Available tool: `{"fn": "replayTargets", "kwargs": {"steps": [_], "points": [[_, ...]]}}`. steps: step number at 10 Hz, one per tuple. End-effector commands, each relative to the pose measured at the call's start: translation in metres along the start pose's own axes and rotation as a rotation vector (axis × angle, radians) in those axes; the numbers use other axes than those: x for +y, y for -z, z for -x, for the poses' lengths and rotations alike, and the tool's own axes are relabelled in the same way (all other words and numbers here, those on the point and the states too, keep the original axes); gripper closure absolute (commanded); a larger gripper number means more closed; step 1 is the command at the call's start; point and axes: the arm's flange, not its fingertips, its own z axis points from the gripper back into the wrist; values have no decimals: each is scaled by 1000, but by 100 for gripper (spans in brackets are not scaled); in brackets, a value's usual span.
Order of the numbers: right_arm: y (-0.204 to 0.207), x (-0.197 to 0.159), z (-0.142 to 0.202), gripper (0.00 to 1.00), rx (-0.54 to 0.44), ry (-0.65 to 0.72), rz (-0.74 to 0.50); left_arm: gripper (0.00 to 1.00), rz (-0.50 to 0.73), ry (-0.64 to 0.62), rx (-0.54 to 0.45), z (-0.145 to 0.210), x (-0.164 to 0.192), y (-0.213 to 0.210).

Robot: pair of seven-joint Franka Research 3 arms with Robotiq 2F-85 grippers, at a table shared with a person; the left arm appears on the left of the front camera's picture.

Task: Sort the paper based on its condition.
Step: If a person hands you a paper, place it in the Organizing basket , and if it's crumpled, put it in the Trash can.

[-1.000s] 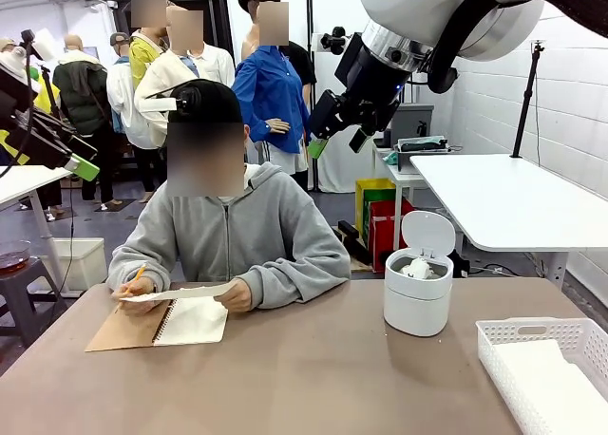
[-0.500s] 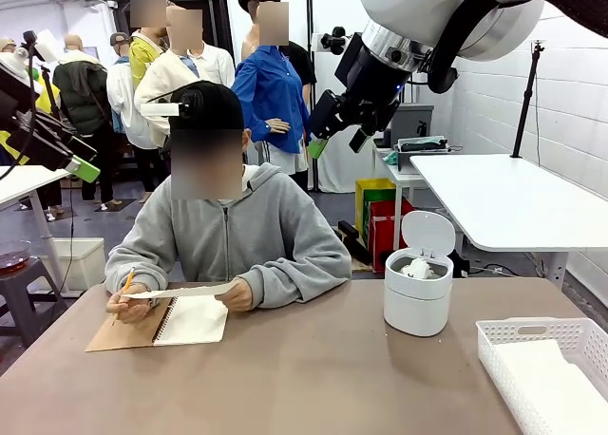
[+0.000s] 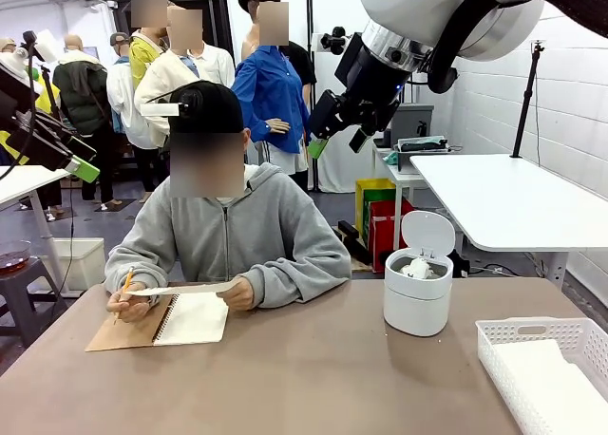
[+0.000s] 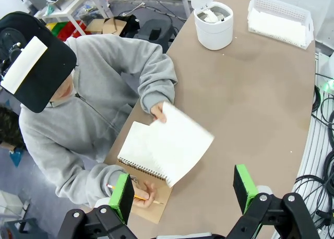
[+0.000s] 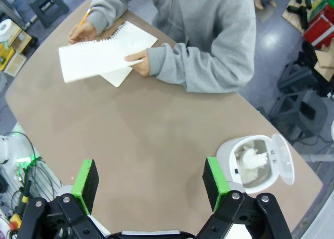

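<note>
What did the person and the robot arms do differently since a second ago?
The person's pencil hand dropped a little lower beside the notebook. The other hand keeps the sheet lifted. The left gripper and right gripper stayed raised and open. The bin and basket did not move.

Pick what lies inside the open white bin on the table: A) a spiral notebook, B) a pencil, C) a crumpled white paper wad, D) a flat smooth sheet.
C: a crumpled white wad sits inside the bin, its lid flipped up.
</note>
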Motion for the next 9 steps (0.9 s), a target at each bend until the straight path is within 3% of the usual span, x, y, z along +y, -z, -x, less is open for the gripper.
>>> {"fn": "replayTargets", "kwargs": {"steps": [1,9], "points": [[0,-1,0,0,4,11,-4,0,16,3,-13,3,-1,0],[0,-1,0,0,4,11,-4,0,16,3,-13,3,-1,0]]}}
